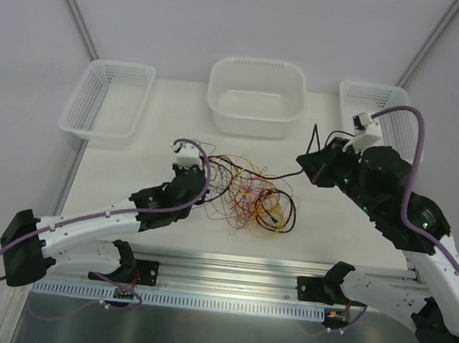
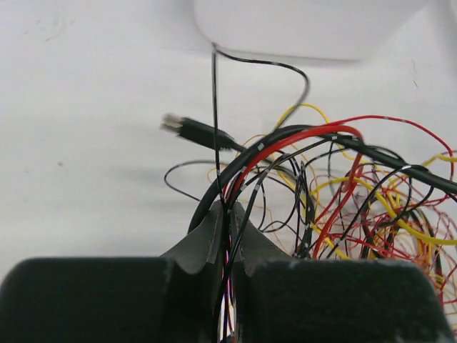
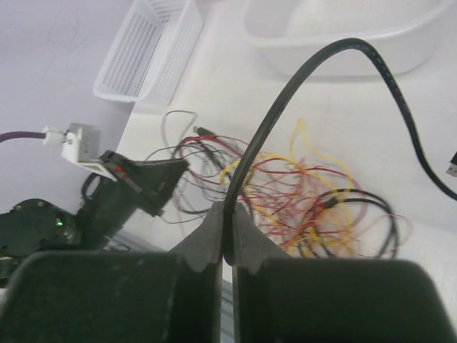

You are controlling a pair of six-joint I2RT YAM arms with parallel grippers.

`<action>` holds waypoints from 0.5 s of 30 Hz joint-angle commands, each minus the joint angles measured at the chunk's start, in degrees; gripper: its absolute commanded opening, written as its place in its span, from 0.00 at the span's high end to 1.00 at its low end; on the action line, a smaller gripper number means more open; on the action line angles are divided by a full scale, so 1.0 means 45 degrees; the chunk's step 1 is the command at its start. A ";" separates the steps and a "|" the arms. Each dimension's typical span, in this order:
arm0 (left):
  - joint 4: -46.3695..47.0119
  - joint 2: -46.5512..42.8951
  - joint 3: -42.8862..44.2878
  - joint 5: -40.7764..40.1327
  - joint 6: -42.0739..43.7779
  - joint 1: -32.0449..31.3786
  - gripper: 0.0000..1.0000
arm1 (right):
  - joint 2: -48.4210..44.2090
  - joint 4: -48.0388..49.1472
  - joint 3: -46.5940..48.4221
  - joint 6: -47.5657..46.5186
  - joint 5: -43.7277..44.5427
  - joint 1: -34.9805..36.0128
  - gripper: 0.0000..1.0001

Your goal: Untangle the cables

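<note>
Left gripper [image 2: 227, 214] is clamped tight on a few thin strands at the left edge of the cables [image 1: 253, 197]. They're clumped on the table between both arms, and we put the clump closer to the left one. Right gripper [image 3: 227, 225] is pinched closed on a thick black cable [image 3: 285, 100]. In the top view it runs left from there into the clump. We judge the pull axis as left-right, so the right arm should draw away rightward. Tub [image 1: 256, 102] stands beyond, apart.

Thin red, yellow and black cables [image 1: 247, 197] lie before a white plastic tub [image 1: 254, 122], white mesh baskets [image 1: 79, 108] [image 1: 355, 94] flanking it.
</note>
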 commanded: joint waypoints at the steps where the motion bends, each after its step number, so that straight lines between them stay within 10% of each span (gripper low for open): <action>1: -0.1997 -0.2093 -0.0674 -0.0824 -0.0793 0.1372 1.00 | -0.0727 -0.1264 0.1077 -0.1145 0.1396 -0.0703 0.99; 15: -0.5591 -0.5090 -0.0578 -0.1215 -0.0011 0.5104 1.00 | -0.1412 -0.3316 0.3555 -0.3118 0.4113 -0.2072 0.99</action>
